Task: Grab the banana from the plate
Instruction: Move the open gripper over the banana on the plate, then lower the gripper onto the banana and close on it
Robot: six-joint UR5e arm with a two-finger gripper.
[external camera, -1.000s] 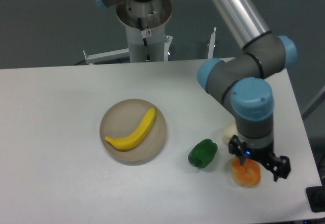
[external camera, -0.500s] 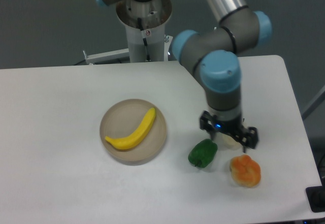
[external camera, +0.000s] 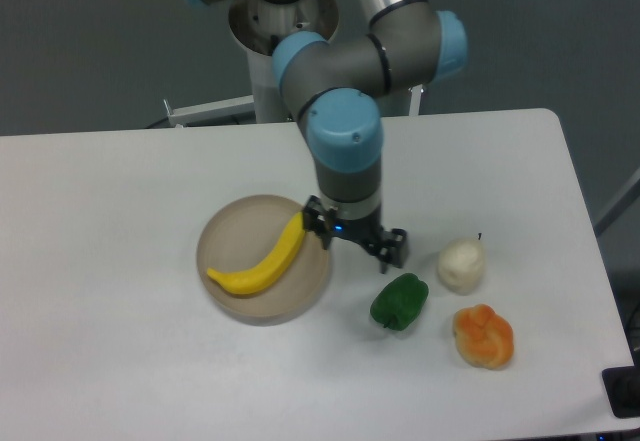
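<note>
White table [external camera: 120, 361] before a grey backdrop. Lower right lay an orange fruit [external camera: 484, 336], a green pepper [external camera: 399, 301] and a pale bulb [external camera: 461, 265]. At centre the banana [external camera: 262, 258] lay on the plate [external camera: 225, 233]; the gripper [external camera: 356, 239], jaws spread and empty, was at the plate's right rim, still moving left toward the banana.

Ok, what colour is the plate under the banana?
Plain beige-grey plate, bright yellow banana; the fixed camera shows it.

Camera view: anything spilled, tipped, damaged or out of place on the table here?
Nothing stands out. The banana lies whole on the plate, the green pepper, white fruit and lumpy orange fruit sit apart on the table, and the pincer hangs at the plate's right edge.
</note>
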